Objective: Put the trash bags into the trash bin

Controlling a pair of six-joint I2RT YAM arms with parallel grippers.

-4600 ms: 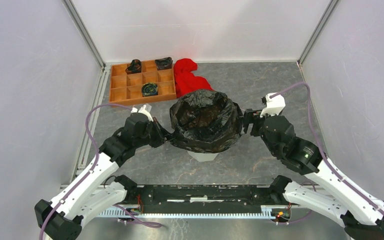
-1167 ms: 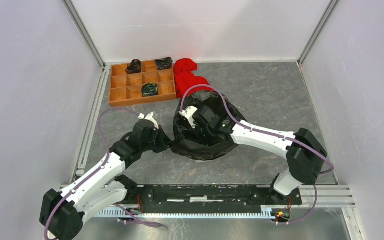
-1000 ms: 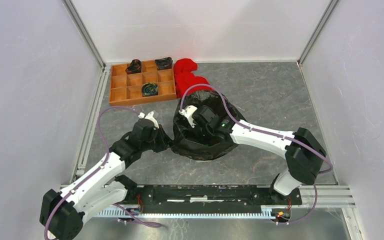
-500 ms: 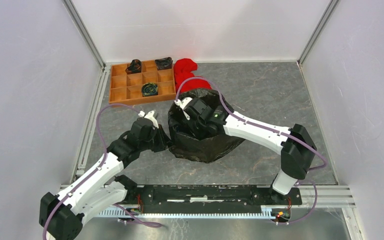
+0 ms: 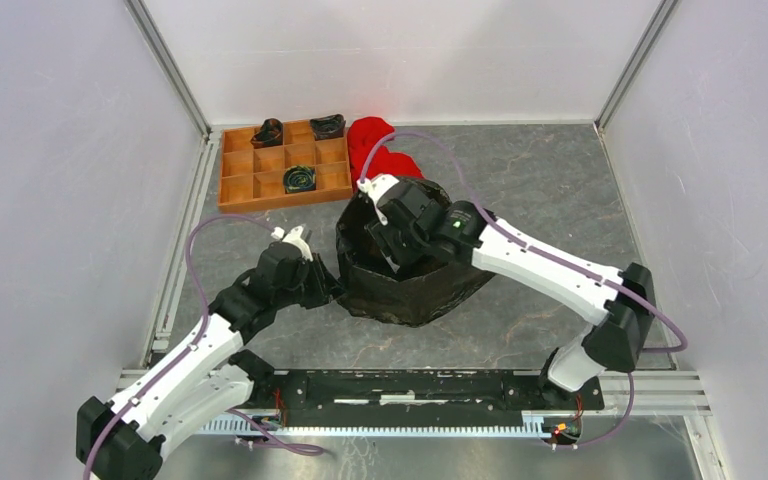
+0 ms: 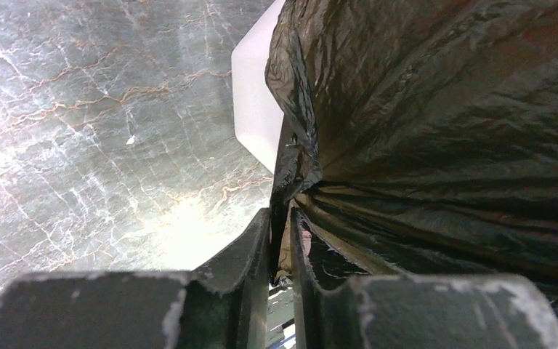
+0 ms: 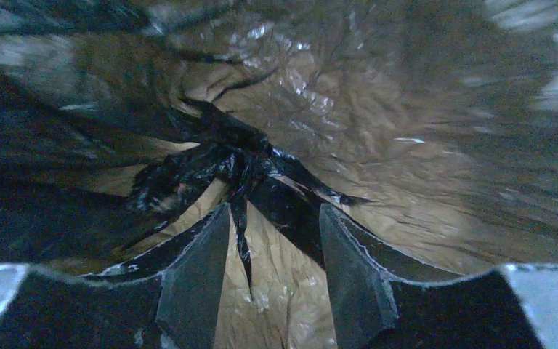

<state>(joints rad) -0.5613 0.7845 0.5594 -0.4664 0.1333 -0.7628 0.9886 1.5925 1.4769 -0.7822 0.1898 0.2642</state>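
The black trash bag (image 5: 415,285) is draped over the trash bin and hides it in the top view. In the left wrist view a white facet of the bin (image 6: 253,109) shows beside the bag (image 6: 443,109). My left gripper (image 5: 332,285) is shut on the bag's left edge, the film pinched between its jaws (image 6: 282,225). My right gripper (image 5: 392,250) reaches down into the bag's mouth from above. Its jaws (image 7: 272,218) stand open over the bag's gathered bottom (image 7: 225,163); a thin fold of film lies between them, unclamped.
A brown wooden compartment tray (image 5: 232,170) stands at the back left with three black rolls in its cells. A red cloth heap (image 5: 375,150) lies right behind the bag. Enclosure walls close in the left, right and back.
My right gripper left the bag's right rim, swung over and went down inside the bag; lately its wrist has risen a little. The bag has stayed in about the same place. My left gripper kept its grip.
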